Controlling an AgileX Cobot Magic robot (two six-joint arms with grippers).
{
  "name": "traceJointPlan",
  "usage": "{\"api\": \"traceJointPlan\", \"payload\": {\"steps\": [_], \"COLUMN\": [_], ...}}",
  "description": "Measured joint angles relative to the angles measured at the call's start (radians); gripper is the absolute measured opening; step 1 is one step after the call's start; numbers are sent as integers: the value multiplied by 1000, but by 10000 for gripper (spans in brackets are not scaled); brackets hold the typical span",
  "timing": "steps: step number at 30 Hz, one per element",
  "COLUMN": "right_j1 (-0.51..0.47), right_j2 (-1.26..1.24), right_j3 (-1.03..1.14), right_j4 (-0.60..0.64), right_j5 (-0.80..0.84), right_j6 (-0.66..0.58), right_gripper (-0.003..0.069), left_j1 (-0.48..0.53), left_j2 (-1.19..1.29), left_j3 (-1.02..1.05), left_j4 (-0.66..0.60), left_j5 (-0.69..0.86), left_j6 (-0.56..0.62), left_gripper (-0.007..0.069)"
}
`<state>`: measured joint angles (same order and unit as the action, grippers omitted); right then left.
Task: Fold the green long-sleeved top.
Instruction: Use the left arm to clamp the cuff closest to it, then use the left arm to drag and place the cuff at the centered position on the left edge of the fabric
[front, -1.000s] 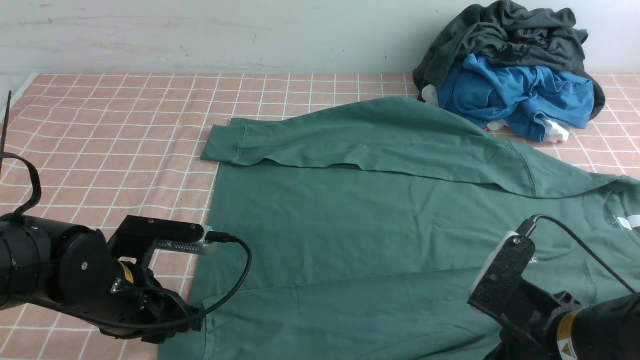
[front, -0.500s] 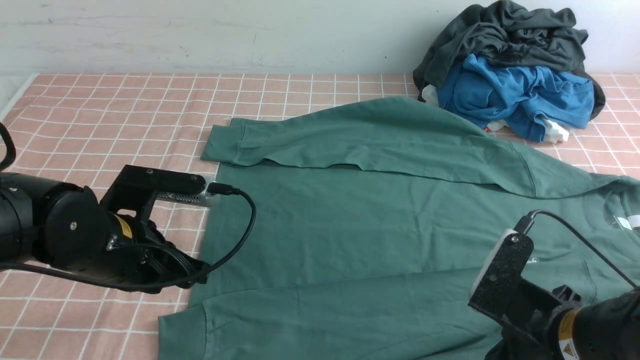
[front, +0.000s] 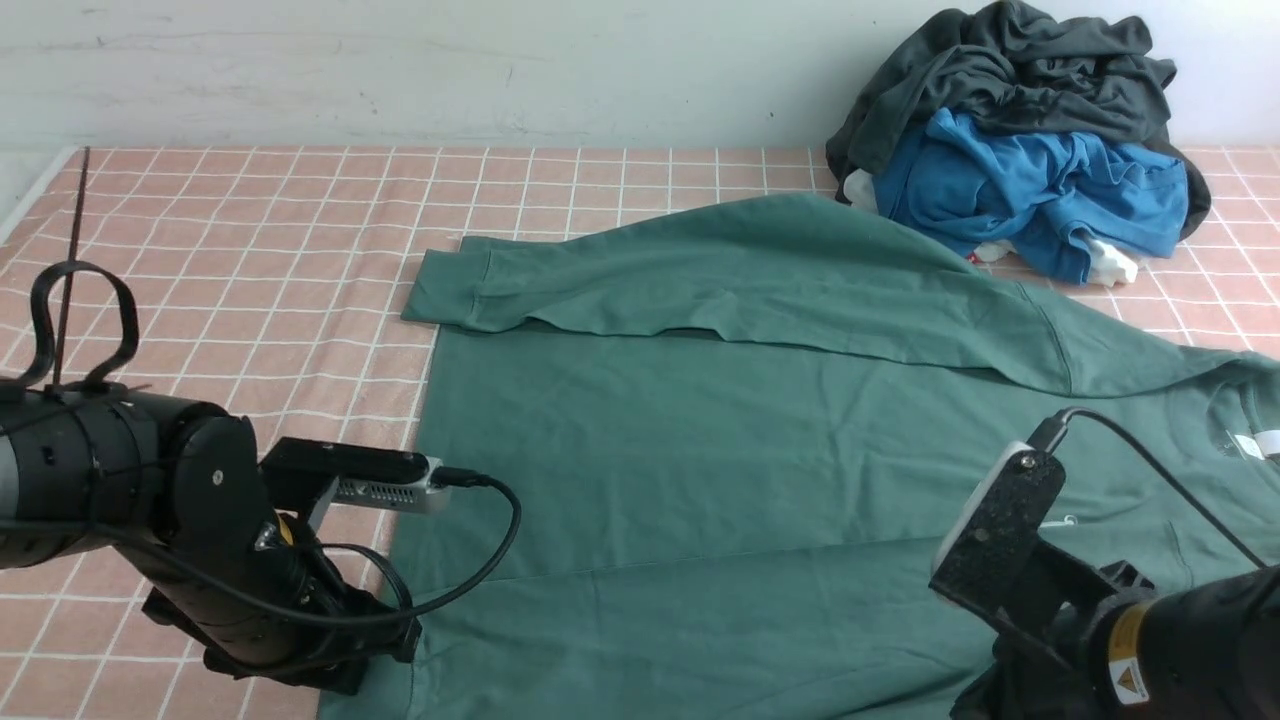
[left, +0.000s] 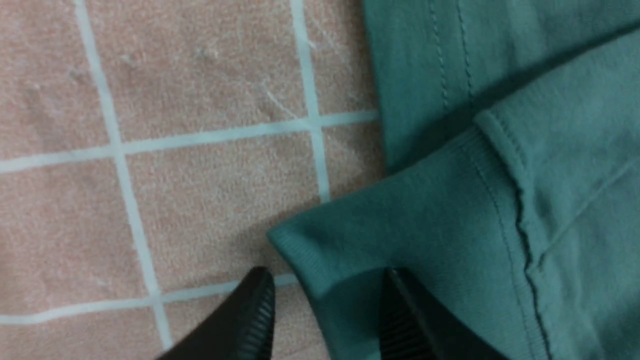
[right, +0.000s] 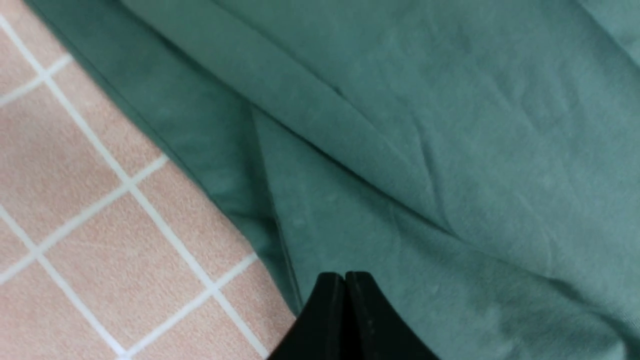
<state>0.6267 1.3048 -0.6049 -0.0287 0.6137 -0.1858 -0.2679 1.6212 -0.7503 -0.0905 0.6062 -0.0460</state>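
Observation:
The green long-sleeved top (front: 700, 450) lies spread flat on the pink checked cloth (front: 250, 230). Its far sleeve is folded across the body, and its neck label (front: 1245, 445) sits at the right edge. In the left wrist view my left gripper (left: 327, 295) is open. The ribbed cuff (left: 320, 250) of the near sleeve lies between its fingers (left: 260, 315). In the right wrist view my right gripper (right: 345, 276) is shut with nothing in it. Its tips rest over the top's near edge (right: 260, 200). In the front view both arms are low at the front corners and their jaws are hidden.
A heap of clothes sits at the far right against the wall, a dark grey garment (front: 1010, 70) over a bright blue one (front: 1030, 190). Bare checked cloth lies left of the top. The top's left edge (front: 30, 200) runs near the left arm (front: 150, 500).
The left arm rose and moved forward, then came back down to the near sleeve's cuff, where its jaws now stand apart. The right arm barely moved. The top lies as before.

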Motion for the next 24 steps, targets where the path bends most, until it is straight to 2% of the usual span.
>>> {"api": "traceJointPlan", "payload": {"steps": [2, 6, 8, 14, 17, 24], "right_j1": [0, 0, 0, 0, 0, 0], "right_j2": [0, 0, 0, 0, 0, 0], "right_j3": [0, 0, 0, -1, -1, -1], "right_j4": [3, 5, 5, 5, 5, 5], "right_j5": [1, 4, 4, 7, 7, 7], "right_j6": [0, 0, 0, 0, 0, 0], "right_gripper": [-14, -14, -14, -14, -14, -14], "left_j1": [0, 0, 0, 0, 0, 18], "left_j2": [1, -4, -12, -89, -135, -109], "left_j3": [0, -1, -5, -67, -130, -238], "left_j4": [-2, -22, -24, -32, -29, 46], "left_j5": [0, -6, -8, -1, 0, -59], "left_j6": [1, 29, 46, 68, 118, 159], "left_gripper": [260, 80, 29, 6, 6, 6]}}
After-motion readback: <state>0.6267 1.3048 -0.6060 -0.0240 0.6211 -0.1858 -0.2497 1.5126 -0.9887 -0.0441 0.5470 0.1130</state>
